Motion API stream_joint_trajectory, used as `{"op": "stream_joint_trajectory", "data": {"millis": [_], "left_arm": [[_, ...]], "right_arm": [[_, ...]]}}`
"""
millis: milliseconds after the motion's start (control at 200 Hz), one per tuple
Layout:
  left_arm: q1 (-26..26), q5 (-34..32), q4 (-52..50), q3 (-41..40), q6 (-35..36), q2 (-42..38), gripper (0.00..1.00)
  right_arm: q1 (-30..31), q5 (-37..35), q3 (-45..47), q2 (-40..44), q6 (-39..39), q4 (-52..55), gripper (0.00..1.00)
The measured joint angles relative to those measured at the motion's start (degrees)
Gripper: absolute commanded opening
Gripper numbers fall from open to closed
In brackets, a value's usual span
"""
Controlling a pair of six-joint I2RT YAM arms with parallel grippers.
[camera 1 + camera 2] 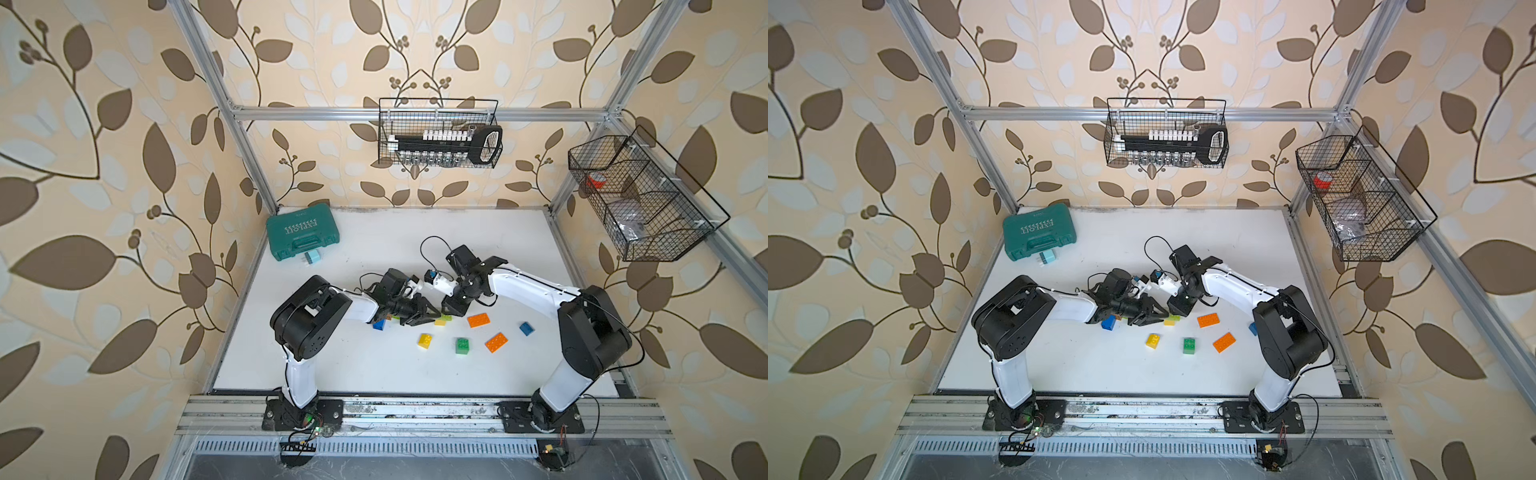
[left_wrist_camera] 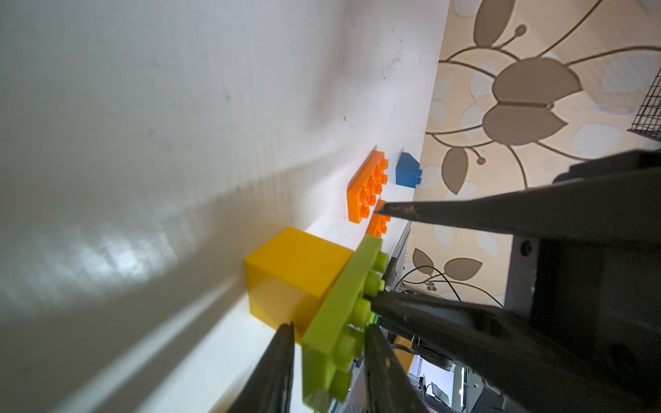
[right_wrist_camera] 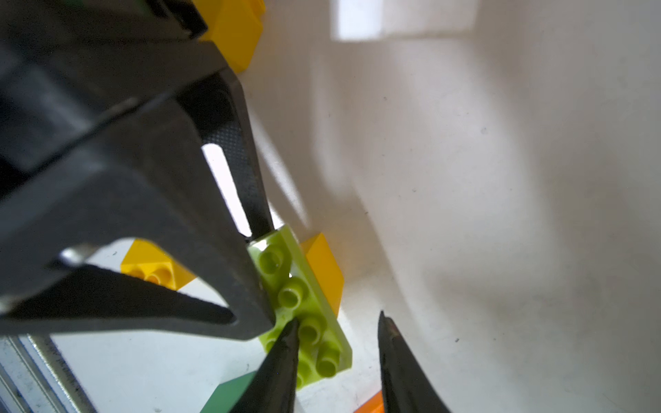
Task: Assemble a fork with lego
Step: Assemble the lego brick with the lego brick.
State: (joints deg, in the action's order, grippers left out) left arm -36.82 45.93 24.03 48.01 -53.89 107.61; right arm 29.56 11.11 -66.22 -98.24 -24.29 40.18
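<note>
Lime plate [image 2: 339, 314] on yellow brick [image 2: 293, 275]; orange plates [image 1: 478, 320], green brick [image 1: 462, 345] nearby.

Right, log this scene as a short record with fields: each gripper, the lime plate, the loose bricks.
left gripper: part open at the lime plate
right gripper: jaws apart, one fingertip on the plate's studs
lime plate: on a yellow cube
loose on table: orange plate, second orange plate, green brick, small yellow brick, blue brick, second blue brick
fork: not built yet

1. lime-green studded plastic plate [image 2: 339, 321] and yellow plastic block [image 2: 293, 275] are noted.
2. flat orange studded brick [image 1: 478, 320] and small blue sloped brick [image 1: 526, 328] are noted.
3. cream wallpaper [image 1: 104, 166] is patterned with brown leaves.
4. teal plastic case [image 1: 301, 239] is lettered in white.
</note>
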Motion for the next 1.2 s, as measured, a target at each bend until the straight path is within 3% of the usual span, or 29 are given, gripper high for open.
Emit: {"op": "stream_joint_trajectory", "data": {"millis": [490, 740, 930, 1200], "left_arm": [[0.2, 0.2, 0.4, -0.2, -0.1, 0.3, 0.26], [0.1, -0.1, -0.7, 0.3, 0.1, 0.4, 0.39], [0.1, -0.5, -3.0, 1.2, 0.0, 0.4, 0.41], [0.0, -0.7, -2.5, 1.3, -0.6, 0.7, 0.46]], "right_arm": [[1.4, -2.2, -1.6, -1.2, 1.1, 1.6, 0.37], [1.5, -2.1, -1.6, -1.0, 1.7, 1.7, 0.33], [1.2, -2.1, -1.3, -0.5, 2.0, 0.8, 0.44], [0.0, -0.1, -0.7, 3.8, 3.8, -1.0, 0.49]]}}
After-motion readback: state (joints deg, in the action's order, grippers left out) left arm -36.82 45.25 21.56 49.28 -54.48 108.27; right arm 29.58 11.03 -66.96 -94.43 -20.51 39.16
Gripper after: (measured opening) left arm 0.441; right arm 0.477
